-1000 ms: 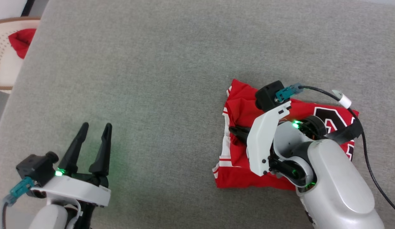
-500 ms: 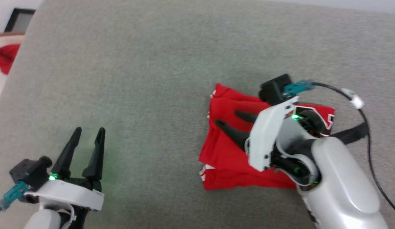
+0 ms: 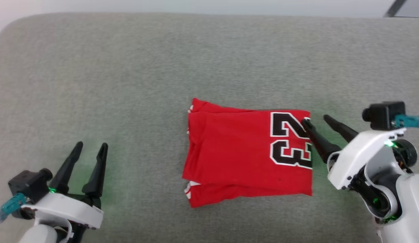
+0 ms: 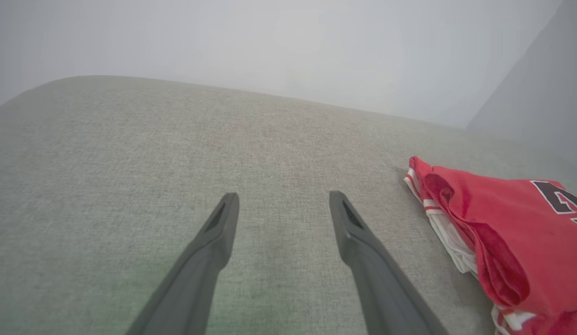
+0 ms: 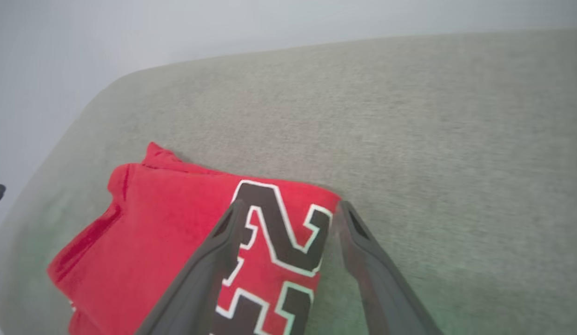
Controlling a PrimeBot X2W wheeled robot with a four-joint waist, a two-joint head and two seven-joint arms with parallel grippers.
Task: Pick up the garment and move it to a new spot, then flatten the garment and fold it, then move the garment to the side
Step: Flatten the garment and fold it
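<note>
The garment (image 3: 236, 152) lies folded into a red rectangle on the grey surface, black white-outlined number 23 facing up near its right edge. It also appears at the right of the left wrist view (image 4: 511, 232) and under the fingers in the right wrist view (image 5: 176, 242). My right gripper (image 3: 315, 120) is open at the garment's upper right corner, one finger over the number, the other over bare fabric surface, holding nothing. My left gripper (image 3: 91, 147) stands open at the lower left, well apart from the garment, with nothing between its fingers (image 4: 223, 223).
The grey fabric-covered surface (image 3: 128, 67) stretches wide around the garment, with its rounded far edge along the top and a pale wall behind. A dark object corner (image 3: 398, 8) shows at the top right.
The right gripper opened, let go of the garment and drew back to its right edge. The head camera shifted, so the whole picture moved. The left gripper stayed open.
</note>
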